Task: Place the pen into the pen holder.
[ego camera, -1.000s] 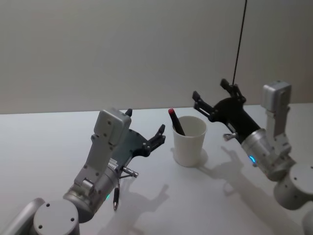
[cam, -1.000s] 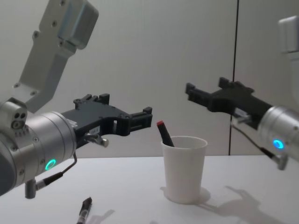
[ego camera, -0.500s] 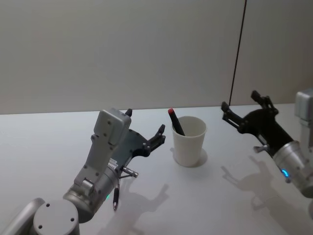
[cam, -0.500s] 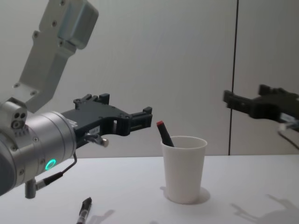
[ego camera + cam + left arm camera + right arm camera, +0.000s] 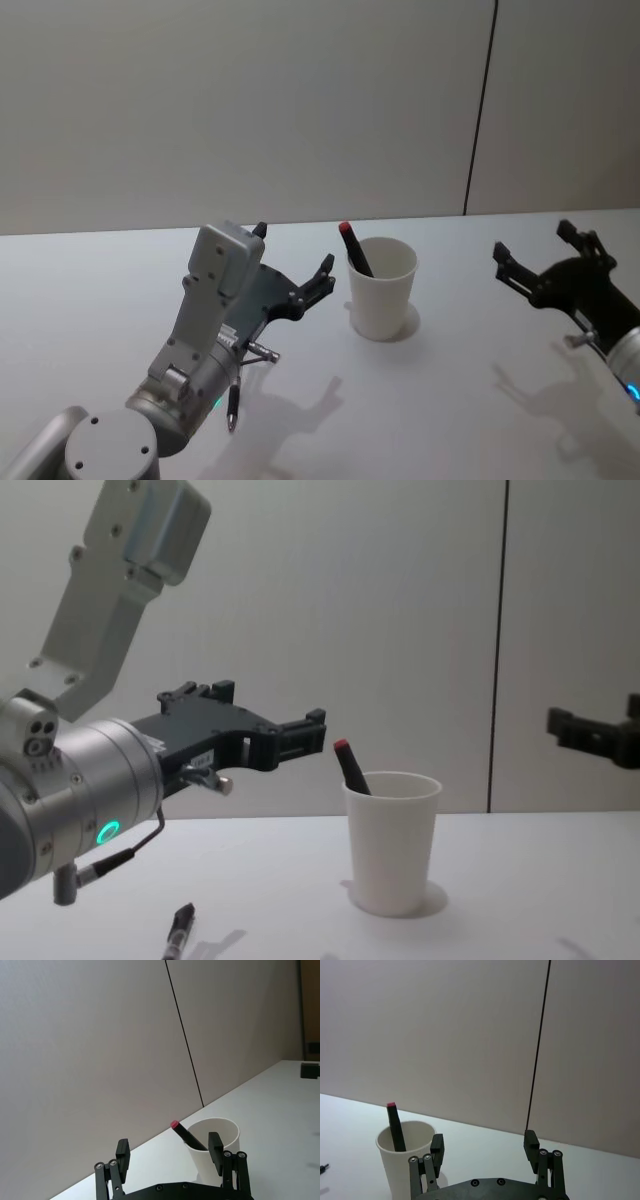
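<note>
You've got the cup (image 5: 380, 295) standing mid-table (image 5: 80, 290). A pen (image 5: 353, 247) stands in it, leaning to the cup's left rim. The left gripper (image 5: 293, 247) hangs just left of the cup, above the table. The right gripper (image 5: 533, 240) is well apart on the cup's right. A loose pen (image 5: 232, 402) lies on the table, nearer you, left of the cup, beneath the left arm.

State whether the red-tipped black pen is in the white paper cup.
In: the pen leans inside the cup, tip above rim.

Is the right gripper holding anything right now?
No: the right gripper is open and empty, like the left gripper; the red-tipped pen leans in the pen holder.
</note>
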Controlling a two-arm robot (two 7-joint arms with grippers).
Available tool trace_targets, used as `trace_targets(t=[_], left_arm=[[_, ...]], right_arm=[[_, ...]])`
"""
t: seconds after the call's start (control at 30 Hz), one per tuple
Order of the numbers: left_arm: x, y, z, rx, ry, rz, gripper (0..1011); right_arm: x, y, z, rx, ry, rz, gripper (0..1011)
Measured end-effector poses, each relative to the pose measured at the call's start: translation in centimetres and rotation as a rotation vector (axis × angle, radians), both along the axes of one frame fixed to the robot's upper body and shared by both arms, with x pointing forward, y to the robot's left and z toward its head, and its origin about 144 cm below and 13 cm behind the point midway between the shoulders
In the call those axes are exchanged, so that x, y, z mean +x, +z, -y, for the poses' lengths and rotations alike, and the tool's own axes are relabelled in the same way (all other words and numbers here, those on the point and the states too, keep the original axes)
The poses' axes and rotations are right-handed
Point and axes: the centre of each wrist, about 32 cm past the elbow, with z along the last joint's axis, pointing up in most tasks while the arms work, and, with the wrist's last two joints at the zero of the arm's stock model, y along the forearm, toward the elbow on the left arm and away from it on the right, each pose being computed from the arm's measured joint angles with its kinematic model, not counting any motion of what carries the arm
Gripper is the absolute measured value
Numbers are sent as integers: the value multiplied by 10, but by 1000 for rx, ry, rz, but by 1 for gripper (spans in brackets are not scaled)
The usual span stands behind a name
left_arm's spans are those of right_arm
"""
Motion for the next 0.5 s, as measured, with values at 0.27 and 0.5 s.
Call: trace_targets(t=[0.27,0.5], left_arm=[[0,0,0,0,0,0,1003],[0,0,0,0,0,0,1003]], right_arm=[[-19,1,9,-14,-22,-55,1001],[-33,3,16,-29,-43,-98,1001]])
